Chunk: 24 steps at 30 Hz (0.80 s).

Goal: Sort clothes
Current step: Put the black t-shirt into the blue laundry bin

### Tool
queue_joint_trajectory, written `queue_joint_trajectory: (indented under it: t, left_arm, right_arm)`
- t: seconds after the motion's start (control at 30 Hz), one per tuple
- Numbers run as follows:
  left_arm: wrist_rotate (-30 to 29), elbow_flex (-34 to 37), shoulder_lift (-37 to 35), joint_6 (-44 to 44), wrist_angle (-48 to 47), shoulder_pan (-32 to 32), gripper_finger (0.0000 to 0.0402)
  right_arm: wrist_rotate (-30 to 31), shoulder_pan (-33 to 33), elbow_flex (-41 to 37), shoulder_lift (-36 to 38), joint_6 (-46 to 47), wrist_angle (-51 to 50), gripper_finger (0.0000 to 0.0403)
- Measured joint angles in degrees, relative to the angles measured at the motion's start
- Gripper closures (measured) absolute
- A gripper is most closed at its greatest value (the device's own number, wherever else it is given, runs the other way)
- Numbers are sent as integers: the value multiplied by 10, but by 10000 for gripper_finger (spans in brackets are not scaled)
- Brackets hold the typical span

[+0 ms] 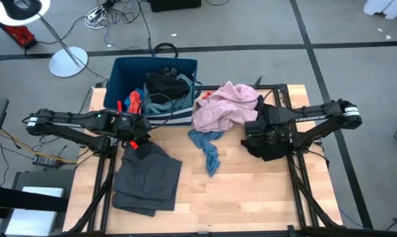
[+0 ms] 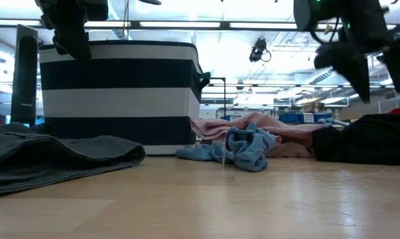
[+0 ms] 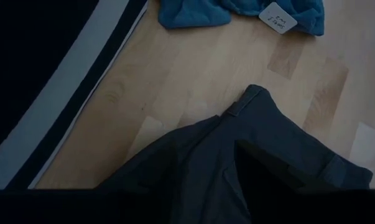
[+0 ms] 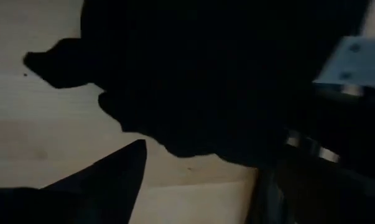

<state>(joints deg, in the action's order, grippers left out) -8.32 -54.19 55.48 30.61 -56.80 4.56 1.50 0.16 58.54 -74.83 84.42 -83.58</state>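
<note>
The black garment (image 1: 269,146) is seen heaped to the right of the pink garment (image 1: 226,105), on the table (image 1: 251,191). It is judged soft, light and limp; a bunched fold at its top is the best hold. The right gripper (image 2: 375,63) is held above it, fingers spread wide, empty. The left gripper (image 1: 133,133) hangs parted and empty over the dark grey garment (image 1: 147,178), left of the pink one.
</note>
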Motion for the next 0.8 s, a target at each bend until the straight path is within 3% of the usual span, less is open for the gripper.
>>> queue_joint_trajectory:
  t: [0.2, 0.6, 0.7, 0.8]
  left_arm:
    - [12, 0, 0, 1, 0, 0, 239]
    - [79, 0, 0, 30, 0, 0, 239]
    - [83, 0, 0, 36, -1, 0, 239]
    - [83, 0, 0, 44, -1, 0, 239]
  right_arm:
    - [-17, -2, -128, 15, 22, 145, 45]
    - [-21, -41, -292, 20, 22, 300, 49]
    - [-5, -46, -291, 19, 13, 303, 79]
    - [38, -50, -283, 16, -2, 311, 158]
